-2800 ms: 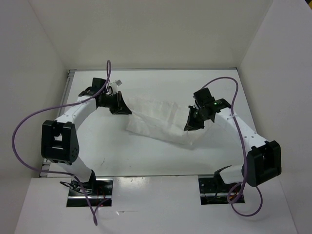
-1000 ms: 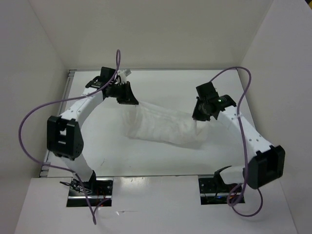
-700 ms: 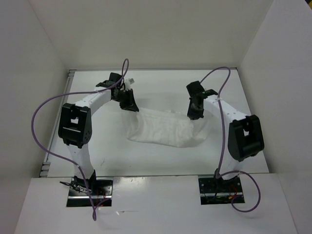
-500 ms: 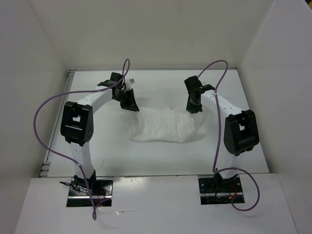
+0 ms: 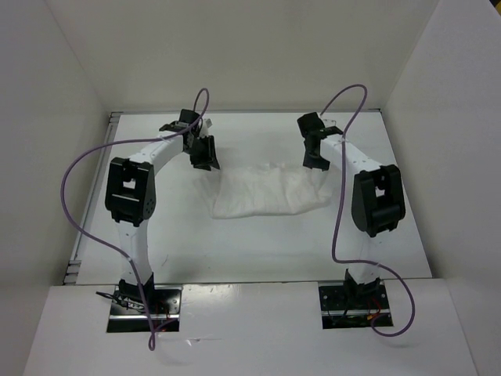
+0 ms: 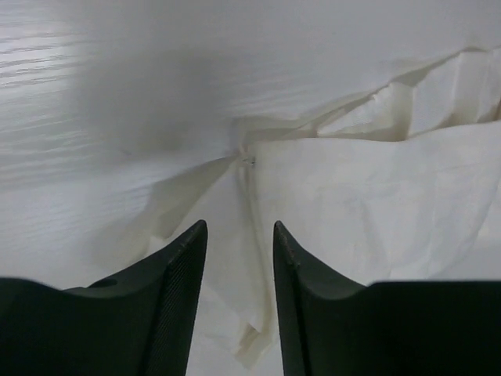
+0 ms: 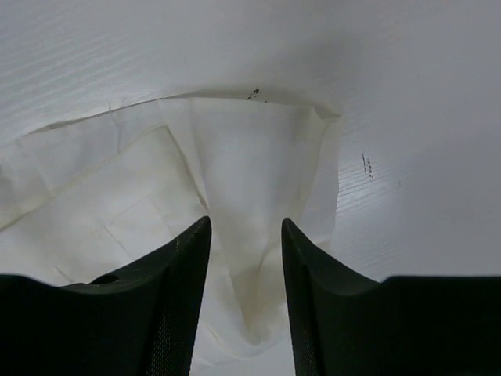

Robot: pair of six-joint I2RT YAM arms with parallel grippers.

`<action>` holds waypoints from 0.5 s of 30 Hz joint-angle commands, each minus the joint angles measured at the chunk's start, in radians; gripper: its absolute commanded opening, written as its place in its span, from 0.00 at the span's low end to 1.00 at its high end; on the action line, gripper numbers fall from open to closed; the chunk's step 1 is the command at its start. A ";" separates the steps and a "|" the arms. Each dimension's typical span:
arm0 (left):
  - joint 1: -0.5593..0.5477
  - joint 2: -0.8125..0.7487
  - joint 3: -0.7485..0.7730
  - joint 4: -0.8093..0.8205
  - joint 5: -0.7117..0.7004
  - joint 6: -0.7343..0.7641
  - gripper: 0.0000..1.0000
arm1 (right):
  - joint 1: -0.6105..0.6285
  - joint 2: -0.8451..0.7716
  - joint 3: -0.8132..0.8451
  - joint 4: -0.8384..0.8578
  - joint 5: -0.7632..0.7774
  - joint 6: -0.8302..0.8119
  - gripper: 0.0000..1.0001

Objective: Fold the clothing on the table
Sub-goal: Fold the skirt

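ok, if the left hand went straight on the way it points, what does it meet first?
Likely the clothing: its bunched corner lies right ahead of the left hand, with the table under it. Depth is unclear.

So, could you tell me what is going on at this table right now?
The robot is folding a white piece of clothing on the table. The left gripper and right gripper each hover over a far corner of it with jaws apart, gripping nothing. The clothing lies on the table as a wrinkled, roughly rectangular bundle.
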 commanded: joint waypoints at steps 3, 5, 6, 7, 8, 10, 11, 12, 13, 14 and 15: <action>0.018 -0.231 -0.007 -0.048 -0.202 0.008 0.48 | -0.006 -0.182 0.071 0.001 -0.051 -0.013 0.38; -0.005 -0.282 -0.041 -0.073 -0.150 0.042 0.48 | 0.006 -0.216 0.039 -0.011 -0.138 -0.013 0.24; -0.014 -0.294 -0.050 -0.073 -0.107 0.042 0.46 | 0.017 -0.216 0.004 -0.011 -0.172 -0.013 0.21; -0.026 -0.303 -0.064 -0.058 0.018 0.053 0.45 | 0.017 -0.227 -0.016 -0.011 -0.241 -0.013 0.18; -0.026 -0.318 -0.079 -0.043 0.087 0.053 0.42 | 0.017 -0.227 -0.037 -0.011 -0.242 -0.013 0.15; -0.049 -0.318 -0.122 0.031 0.266 0.044 0.36 | 0.017 -0.227 -0.105 0.027 -0.341 -0.013 0.06; -0.049 -0.318 -0.133 0.056 0.290 0.019 0.34 | 0.017 -0.215 -0.120 0.027 -0.378 -0.013 0.04; -0.061 -0.302 -0.133 0.074 0.309 0.009 0.32 | 0.017 -0.205 -0.148 0.041 -0.404 -0.013 0.04; -0.061 -0.265 -0.133 0.102 0.327 -0.001 0.31 | 0.017 -0.196 -0.160 0.051 -0.426 -0.013 0.04; -0.061 -0.240 -0.133 0.112 0.368 -0.021 0.28 | 0.017 -0.178 -0.160 0.067 -0.441 -0.013 0.04; -0.061 -0.189 -0.116 0.123 0.392 -0.030 0.27 | 0.017 -0.168 -0.175 0.076 -0.507 -0.025 0.03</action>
